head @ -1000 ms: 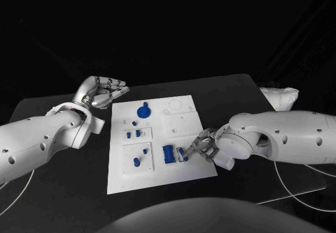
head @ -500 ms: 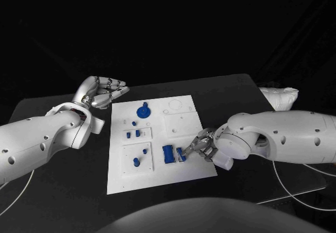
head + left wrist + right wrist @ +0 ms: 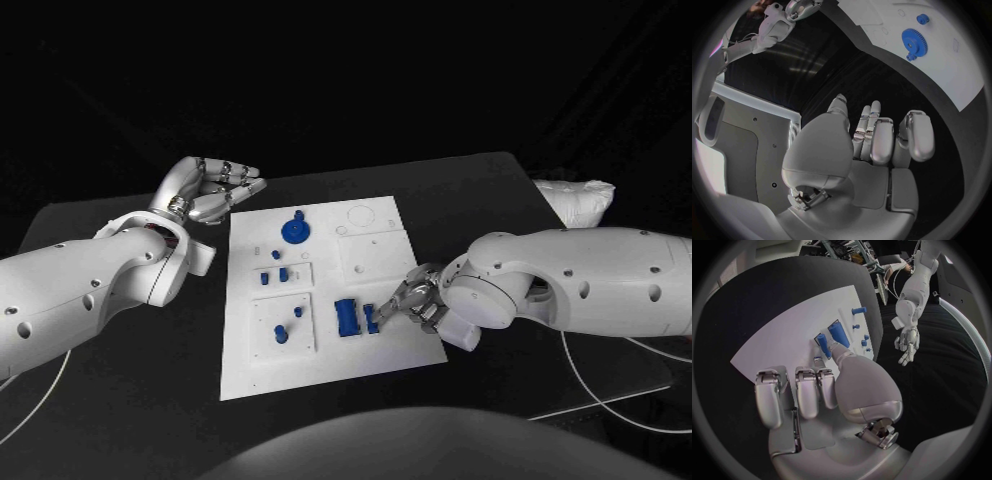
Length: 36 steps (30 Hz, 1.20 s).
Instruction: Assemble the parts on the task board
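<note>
— Board position first?

— White task board (image 3: 325, 350) lies flat in the middle of the black table (image 3: 476, 180), long side running away from the robot. Its surface is divided into several shallow rectangular panels.

— What sits in them?

— Far panel on the left side carries a blue gear (image 3: 294, 231) with a small blue knob just beyond it. Below that, a small panel holds short blue pegs (image 3: 274, 277). The near left panel has two more blue pieces (image 3: 289, 325). The far right panels look bare white, with only faint outlines and holes.

— And near the right hand?

— A blue rectangular block (image 3: 346, 316) lies on the board toward its near right part, and a narrower blue part (image 3: 374, 318) sits just beside it. The right hand (image 3: 415, 300) reaches over the board's right edge with its fingertips at that narrower part. In the right wrist view the thumb tip is at the blue part (image 3: 822, 344), but the hand is opening, so it does not appear pinched.

— Left hand?

— The left hand (image 3: 214, 188) hovers off the board's far left corner, over the table, fingers curled inward and holding nothing. The left wrist view shows the gear (image 3: 912, 42) well apart from those fingers.

— Anything else?

— A white crumpled bag (image 3: 577, 200) lies at the table's right edge.
</note>
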Available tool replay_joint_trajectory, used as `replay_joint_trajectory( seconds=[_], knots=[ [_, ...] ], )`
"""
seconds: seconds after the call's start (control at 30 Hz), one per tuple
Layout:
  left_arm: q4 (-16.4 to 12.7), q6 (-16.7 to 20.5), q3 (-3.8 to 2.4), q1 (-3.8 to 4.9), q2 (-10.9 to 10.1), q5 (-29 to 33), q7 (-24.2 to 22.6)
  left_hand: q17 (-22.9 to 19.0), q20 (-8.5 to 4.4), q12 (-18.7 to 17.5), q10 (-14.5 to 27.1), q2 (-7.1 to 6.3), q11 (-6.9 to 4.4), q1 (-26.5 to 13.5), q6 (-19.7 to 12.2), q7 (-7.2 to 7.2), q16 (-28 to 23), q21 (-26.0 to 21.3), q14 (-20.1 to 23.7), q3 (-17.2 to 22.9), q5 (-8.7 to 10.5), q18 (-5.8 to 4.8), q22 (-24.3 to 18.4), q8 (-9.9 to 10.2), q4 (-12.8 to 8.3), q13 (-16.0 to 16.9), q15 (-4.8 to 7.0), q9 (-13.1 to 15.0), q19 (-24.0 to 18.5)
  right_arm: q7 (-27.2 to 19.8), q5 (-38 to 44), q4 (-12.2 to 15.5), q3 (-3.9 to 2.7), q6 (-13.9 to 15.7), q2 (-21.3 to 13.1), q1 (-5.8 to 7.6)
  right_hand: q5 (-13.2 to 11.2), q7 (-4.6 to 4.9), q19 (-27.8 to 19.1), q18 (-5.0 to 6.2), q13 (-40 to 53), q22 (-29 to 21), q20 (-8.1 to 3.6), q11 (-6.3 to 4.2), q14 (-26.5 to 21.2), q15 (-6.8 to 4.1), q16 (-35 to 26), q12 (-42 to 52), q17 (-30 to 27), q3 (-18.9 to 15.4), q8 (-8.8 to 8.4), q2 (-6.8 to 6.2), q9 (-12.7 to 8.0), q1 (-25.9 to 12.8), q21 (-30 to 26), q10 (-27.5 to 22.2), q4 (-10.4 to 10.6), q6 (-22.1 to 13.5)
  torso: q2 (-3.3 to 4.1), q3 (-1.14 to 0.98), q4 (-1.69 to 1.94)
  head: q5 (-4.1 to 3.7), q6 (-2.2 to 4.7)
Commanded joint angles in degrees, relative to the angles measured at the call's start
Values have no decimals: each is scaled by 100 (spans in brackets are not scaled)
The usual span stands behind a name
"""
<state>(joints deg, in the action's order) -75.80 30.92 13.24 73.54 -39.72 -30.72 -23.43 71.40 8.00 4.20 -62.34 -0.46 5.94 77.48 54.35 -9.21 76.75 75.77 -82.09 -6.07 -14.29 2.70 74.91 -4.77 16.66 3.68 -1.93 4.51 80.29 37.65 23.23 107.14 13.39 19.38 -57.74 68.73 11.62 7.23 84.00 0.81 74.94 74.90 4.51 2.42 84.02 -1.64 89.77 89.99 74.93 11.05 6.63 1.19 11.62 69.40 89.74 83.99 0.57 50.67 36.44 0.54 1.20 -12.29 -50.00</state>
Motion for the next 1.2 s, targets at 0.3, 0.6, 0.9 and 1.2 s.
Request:
replay_joint_trajectory(
  seconds=[0.3, 0.6, 0.9, 1.2],
  knots=[
    [-3, -71, -4, 2, 12, -12, -35, 8, -2, -11, -35, 72, 11, 1, 23, -14, -5, 2, -34, -36, -20, 54, 1041, 23, 4, 7, -1, -4, 21, -10, 1931, 165, 14, -273, -129, -24, -839, -154, 600, -81, 1506, 1510, 10, -64, 598, -47, 23, 1, 1507, -561, 946, -12, 445, -467, 26, 601, 478, 886, 2, -2, -3, 7, 0],
    [11, -82, -3, 2, 20, -12, -34, 11, -3, -12, -35, 81, 11, 12, 24, -14, -3, -1, -35, -43, -22, 55, 1042, 26, 3, 6, -1, -4, 22, 279, 2466, 215, 14, -1336, -164, -37, -890, -435, 600, -81, 1506, 1510, -257, -331, 598, -300, 23, 1, 1507, -1319, 2430, 132, 2021, -374, 26, 601, 986, 490, -1, -4, -7, -6, 0],
    [9, -90, -1, 1, 19, -12, -29, 11, -3, -12, -35, 81, 11, 12, 24, -14, -3, -1, -35, -43, -22, 55, 1042, 26, 3, 6, -1, -4, 22, 441, 2518, 128, 15, -1793, -48, -72, -888, -462, 600, -81, 1506, 1510, -278, -362, 598, -317, 23, 1, 1507, -1516, 2725, 296, 2450, -294, 26, 601, 1154, 282, 4, 0, 4, -13, 0],
    [-5, -86, -1, 1, 2, -12, -27, 7, -3, -12, -35, 86, 11, 17, 24, -14, -6, -8, -34, -45, -24, 56, 1041, 27, 3, 6, -1, -4, 18, 453, 2529, 26, 15, -1872, 63, -125, -888, -470, 600, -81, 1506, 1510, -280, -370, 598, -319, 23, 1, 1507, -1555, 2776, 344, 2535, -268, 26, 601, 1186, 255, 2, 2, 0, -6, 0]
  ],
)
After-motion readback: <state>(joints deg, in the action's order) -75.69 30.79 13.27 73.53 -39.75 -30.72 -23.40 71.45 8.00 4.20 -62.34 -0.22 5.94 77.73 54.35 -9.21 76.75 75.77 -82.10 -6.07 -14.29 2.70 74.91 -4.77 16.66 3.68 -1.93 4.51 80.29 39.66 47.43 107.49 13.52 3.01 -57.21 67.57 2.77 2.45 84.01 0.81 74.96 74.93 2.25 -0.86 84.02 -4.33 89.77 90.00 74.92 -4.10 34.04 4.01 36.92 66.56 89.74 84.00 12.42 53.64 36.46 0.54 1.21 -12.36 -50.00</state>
